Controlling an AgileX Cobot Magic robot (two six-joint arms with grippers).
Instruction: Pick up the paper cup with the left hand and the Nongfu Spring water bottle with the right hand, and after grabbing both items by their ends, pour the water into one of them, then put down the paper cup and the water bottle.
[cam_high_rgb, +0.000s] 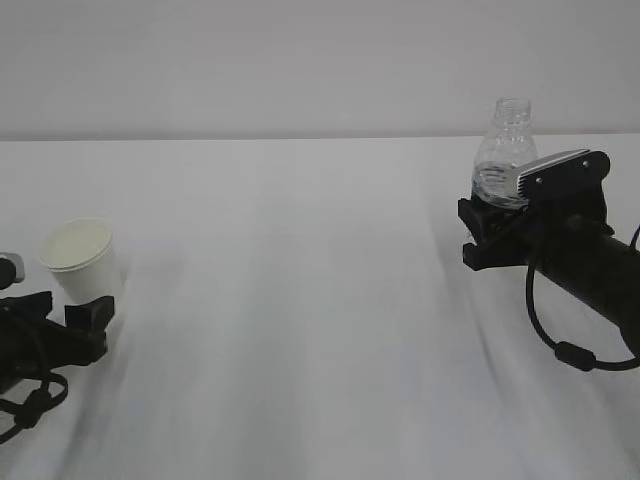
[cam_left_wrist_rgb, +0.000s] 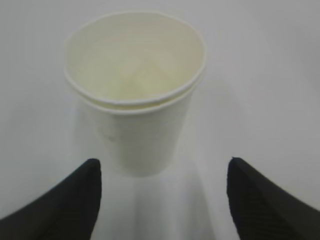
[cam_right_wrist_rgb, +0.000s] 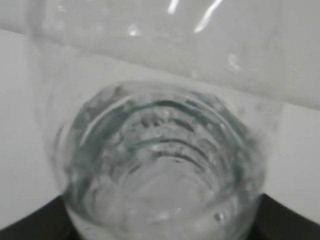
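The white paper cup (cam_high_rgb: 82, 258) stands at the left of the table, its cream inside showing. My left gripper (cam_high_rgb: 68, 318) is low beside its base. In the left wrist view the paper cup (cam_left_wrist_rgb: 135, 95) is straight ahead, its base just between the black fingertips (cam_left_wrist_rgb: 82, 195), with a gap on each side; the left gripper (cam_left_wrist_rgb: 163, 164) is open and holds nothing. At the right, my right gripper (cam_high_rgb: 495, 212) is shut on the lower body of the clear, capless water bottle (cam_high_rgb: 506, 145), which is upright with water (cam_high_rgb: 497, 182) low inside. The bottle (cam_right_wrist_rgb: 160, 150) fills the right wrist view.
A white cloth covers the table (cam_high_rgb: 300, 300), with a pale wall behind its far edge. A black cable (cam_high_rgb: 560, 345) loops under the right arm, and more cables (cam_high_rgb: 30, 405) hang by the left arm.
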